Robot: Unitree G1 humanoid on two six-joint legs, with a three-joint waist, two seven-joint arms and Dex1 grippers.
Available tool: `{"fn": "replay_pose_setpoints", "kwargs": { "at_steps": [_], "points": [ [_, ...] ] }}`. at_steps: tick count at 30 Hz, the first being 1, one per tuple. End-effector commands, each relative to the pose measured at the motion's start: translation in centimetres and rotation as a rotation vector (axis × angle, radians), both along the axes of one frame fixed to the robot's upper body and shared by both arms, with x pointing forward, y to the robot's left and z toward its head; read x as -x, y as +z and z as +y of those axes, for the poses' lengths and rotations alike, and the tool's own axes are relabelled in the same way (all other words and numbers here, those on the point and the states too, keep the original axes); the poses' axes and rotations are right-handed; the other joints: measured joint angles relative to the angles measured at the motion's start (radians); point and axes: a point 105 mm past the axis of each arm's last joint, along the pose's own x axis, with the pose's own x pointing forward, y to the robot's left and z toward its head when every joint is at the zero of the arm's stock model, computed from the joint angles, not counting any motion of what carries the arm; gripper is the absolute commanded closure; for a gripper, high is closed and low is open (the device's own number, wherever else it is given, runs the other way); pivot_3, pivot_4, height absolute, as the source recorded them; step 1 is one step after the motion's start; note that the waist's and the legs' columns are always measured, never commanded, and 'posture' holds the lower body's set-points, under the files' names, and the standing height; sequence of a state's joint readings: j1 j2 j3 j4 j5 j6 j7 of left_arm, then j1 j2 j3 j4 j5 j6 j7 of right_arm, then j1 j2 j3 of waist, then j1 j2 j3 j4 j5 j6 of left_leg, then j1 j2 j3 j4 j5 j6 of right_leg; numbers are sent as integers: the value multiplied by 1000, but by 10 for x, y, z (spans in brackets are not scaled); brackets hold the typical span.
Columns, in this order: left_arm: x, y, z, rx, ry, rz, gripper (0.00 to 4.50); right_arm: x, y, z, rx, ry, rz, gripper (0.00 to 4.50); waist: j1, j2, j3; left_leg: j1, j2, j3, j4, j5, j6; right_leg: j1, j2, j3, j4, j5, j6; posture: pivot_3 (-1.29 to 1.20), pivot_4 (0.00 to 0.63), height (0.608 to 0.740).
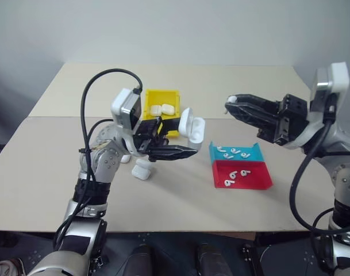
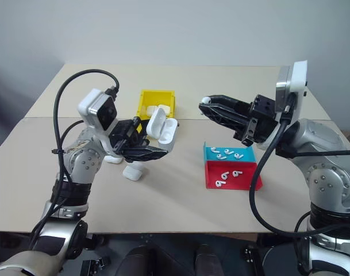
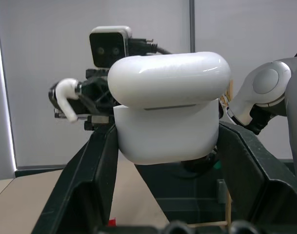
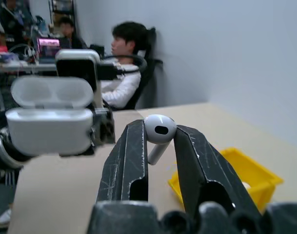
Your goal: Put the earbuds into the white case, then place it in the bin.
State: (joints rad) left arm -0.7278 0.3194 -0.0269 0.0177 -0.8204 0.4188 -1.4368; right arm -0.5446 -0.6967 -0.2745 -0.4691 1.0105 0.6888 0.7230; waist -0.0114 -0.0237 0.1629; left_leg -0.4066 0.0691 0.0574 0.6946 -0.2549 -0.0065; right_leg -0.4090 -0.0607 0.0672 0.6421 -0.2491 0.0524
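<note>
Matte tan table (image 1: 180, 201); left jaws clamp glossy open case (image 2: 161, 127), right jaws pinch earbud (image 4: 159, 130).

The left hand (image 2: 154, 150) holds the white case (image 2: 162, 130) above the worktop (image 2: 180, 198), lid flipped up, and the right hand (image 2: 208, 107) faces it from the right, well apart, with an earbud (image 4: 158, 130) pinched between its fingertips. Behind the left hand sits the bin (image 2: 146, 99) with two cases (image 1: 161, 108) inside. Below the left hand another case (image 2: 131, 171) lies on the worktop. Below the right hand lie two trays, the teal tray (image 2: 249, 152) behind and touching the red tray (image 2: 243, 182), each with loose earbuds (image 2: 225, 176) in it.
</note>
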Motion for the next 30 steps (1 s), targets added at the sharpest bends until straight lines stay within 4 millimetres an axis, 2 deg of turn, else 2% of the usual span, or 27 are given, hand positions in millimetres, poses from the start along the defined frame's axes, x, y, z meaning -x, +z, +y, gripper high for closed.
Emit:
{"fn": "replay_pose_setpoints", "kwargs": {
  "at_steps": [1,6,10,19,25,30],
  "points": [
    [2,7,-5,9,-14,-45,1749,16,20,9,-52,28,-66,3859,0,0,0,0,0,0,0,0,0,0,0,0,0,0,0,0,150,740],
    [1,8,-9,16,4,-47,1749,28,23,21,-60,83,-86,3859,-1,0,0,0,0,0,0,0,0,0,0,0,0,0,0,0,150,740],
    [2,7,-8,13,9,-42,1749,36,18,28,-41,128,-80,3859,-1,0,0,0,0,0,0,0,0,0,0,0,0,0,0,0,150,740],
    [4,6,-9,10,14,-41,1749,30,-6,36,58,114,-47,3859,-1,0,0,0,0,0,0,0,0,0,0,0,-1,0,0,0,150,740],
    [5,6,-8,8,13,-46,1749,26,-11,34,88,94,-54,3859,-1,0,0,-1,0,0,-1,0,0,-1,0,0,-1,0,0,0,150,740],
    [5,5,-8,11,17,-50,1749,31,-18,32,145,125,-61,3859,0,0,0,-1,0,0,-1,0,1,-1,0,0,-1,0,0,0,150,740]
  ]
}}
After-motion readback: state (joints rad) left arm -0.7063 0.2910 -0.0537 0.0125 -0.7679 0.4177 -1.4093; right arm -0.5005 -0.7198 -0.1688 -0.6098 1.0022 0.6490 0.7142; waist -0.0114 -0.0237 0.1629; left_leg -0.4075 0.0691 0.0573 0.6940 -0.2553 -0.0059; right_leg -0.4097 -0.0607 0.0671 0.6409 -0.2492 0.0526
